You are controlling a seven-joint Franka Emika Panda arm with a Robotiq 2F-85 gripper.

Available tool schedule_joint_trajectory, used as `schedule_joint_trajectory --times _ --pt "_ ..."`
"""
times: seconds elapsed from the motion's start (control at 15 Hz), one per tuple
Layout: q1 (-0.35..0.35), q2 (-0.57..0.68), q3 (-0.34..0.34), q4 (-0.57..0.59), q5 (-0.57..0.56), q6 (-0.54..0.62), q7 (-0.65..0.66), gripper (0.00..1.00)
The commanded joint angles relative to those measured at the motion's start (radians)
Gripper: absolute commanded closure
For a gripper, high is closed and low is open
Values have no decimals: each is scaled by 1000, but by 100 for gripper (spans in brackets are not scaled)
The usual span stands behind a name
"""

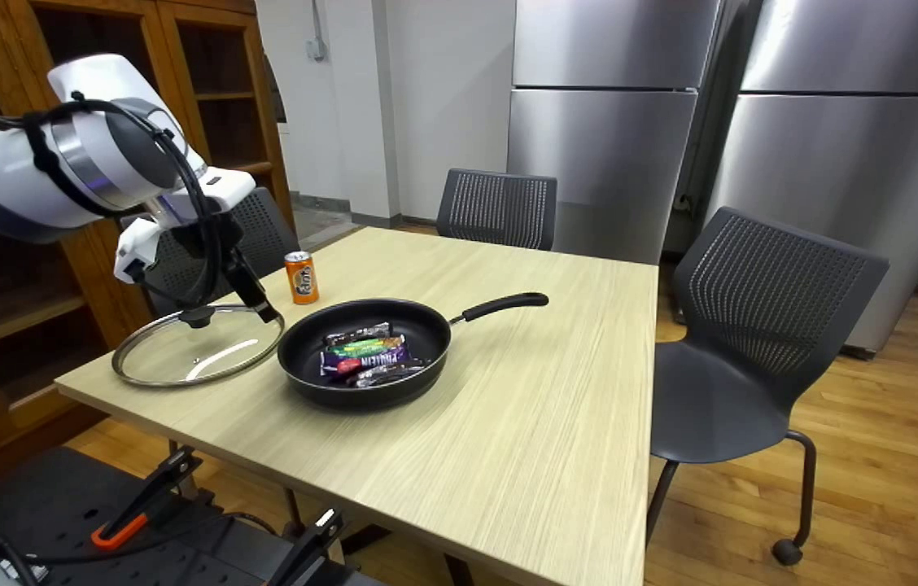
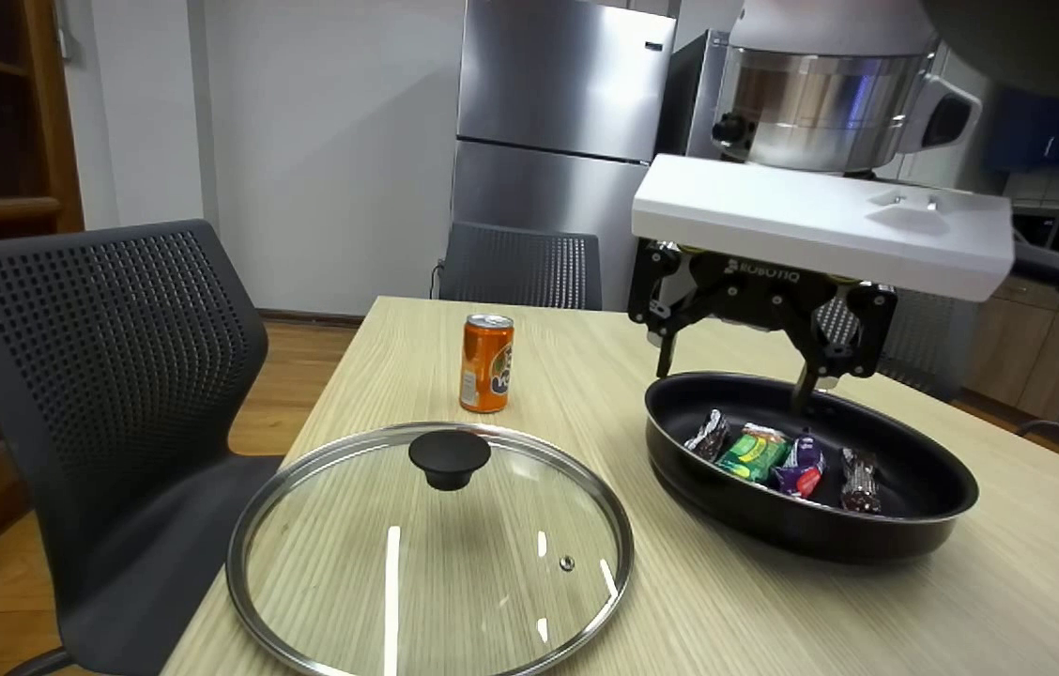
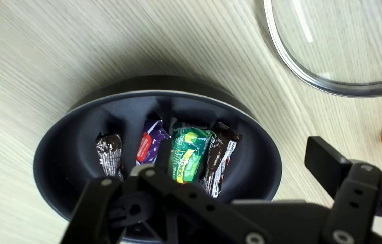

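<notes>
Nearest, we have gripper (image 2: 734, 385) spread wide, grasping nothing, partly over pan (image 2: 802, 531). We judge main risk: one finger (image 3: 324, 162) seems past pan's side (depth hard to read), so straight descent could strike pan or squash wrapped bars (image 3: 187, 152). Bars lie inside pan, side by side, long axes roughly along line of pan's handle (image 1: 508, 303). Just beside pan rests glass lid (image 2: 454, 573); apart from pan, orange can (image 2: 486, 366) stands upright.
</notes>
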Motion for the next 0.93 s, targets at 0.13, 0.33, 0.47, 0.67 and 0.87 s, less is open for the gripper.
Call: schedule_joint_trajectory --times 0.13,0.33,0.47,0.67,0.87 --pt "0 -1 -2 0 0 0 0 0" --pt "0 0 -5 1 -6 4 -7 0" --pt "0 -4 -13 4 -18 15 -24 0" --pt "-23 -25 -4 12 -27 16 -74 0" --pt "-55 -53 15 21 -27 32 -144 0"
